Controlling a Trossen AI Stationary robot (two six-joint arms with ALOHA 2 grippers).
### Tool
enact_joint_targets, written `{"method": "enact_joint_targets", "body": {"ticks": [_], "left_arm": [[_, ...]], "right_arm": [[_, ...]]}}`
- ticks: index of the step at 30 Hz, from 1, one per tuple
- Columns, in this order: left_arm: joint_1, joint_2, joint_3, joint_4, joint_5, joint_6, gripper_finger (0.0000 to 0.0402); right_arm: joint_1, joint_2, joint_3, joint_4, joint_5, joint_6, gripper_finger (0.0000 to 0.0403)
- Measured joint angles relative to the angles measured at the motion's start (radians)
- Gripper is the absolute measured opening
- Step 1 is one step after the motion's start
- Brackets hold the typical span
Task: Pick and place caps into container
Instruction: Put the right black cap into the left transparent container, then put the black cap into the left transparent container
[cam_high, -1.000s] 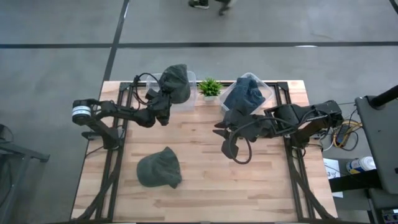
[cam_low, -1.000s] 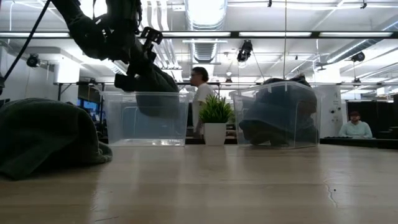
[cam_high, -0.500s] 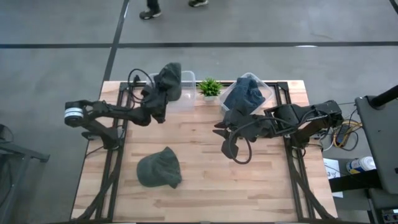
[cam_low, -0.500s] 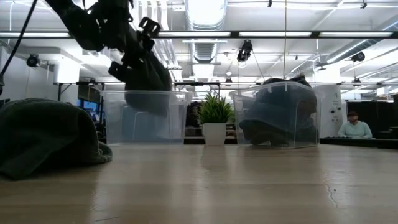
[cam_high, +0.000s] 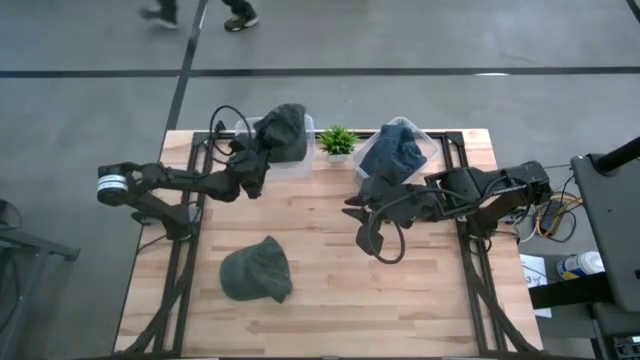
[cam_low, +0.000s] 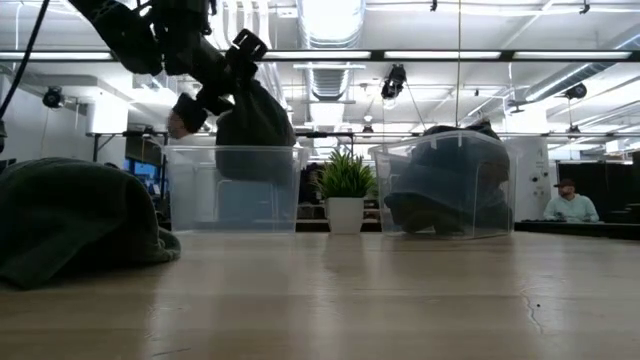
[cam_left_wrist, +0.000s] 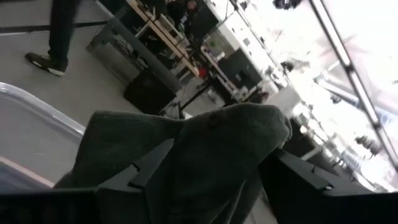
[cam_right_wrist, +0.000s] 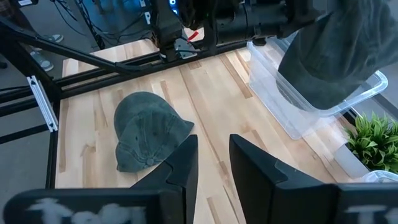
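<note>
A dark olive cap (cam_high: 283, 130) hangs over the left clear container (cam_high: 303, 163) at the table's far edge. Its lower part dips inside the container's rim (cam_low: 200, 150). My left gripper (cam_left_wrist: 217, 168) points level at the cap, fingers spread, with the cap between them. A second olive cap (cam_high: 257, 272) lies flat on the table near the front left. Dark blue caps (cam_high: 395, 150) fill the right container (cam_high: 432, 152). My right gripper (cam_high: 352, 208) hovers over the table's middle, slightly open, with nothing between its fingers (cam_right_wrist: 186, 162). My left gripper has the cap's bunched crown (cam_left_wrist: 205, 143) between its spread fingers, and the cloth fills the gap from one finger (cam_left_wrist: 149, 165) to the other. The fingers come level from the table's left side. The cap hangs down, its lower end inside the container.
A small potted plant (cam_high: 338, 140) stands between the two containers. Black frame rails (cam_high: 195, 160) run along the table's left and right sides. Bare wood lies at the front right. People show in the room behind the table.
My left gripper has risen a little at the container, rolled about its own axis, and spread its fingers around the cap. The cap has swung and sits higher over the container's rim. The cap on the table has not moved.
</note>
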Motion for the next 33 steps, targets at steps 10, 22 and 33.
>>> {"method": "enact_joint_targets", "body": {"ticks": [10, 22, 33], "left_arm": [[0.017, -0.166, 0.063, -0.541, 0.179, 0.073, 0.0227], [0.128, -0.250, 0.259, -1.270, 0.581, 0.134, 0.0227], [0.136, -0.247, 0.500, -1.595, 0.811, 0.244, 0.0227]], "right_arm": [[0.000, 0.000, 0.000, -0.001, -0.001, -0.002, 0.0079], [0.000, 0.000, 0.000, -0.002, -0.002, -0.027, 0.0085], [0.000, -0.002, 0.000, -0.005, -0.002, -0.060, 0.0083]]}}
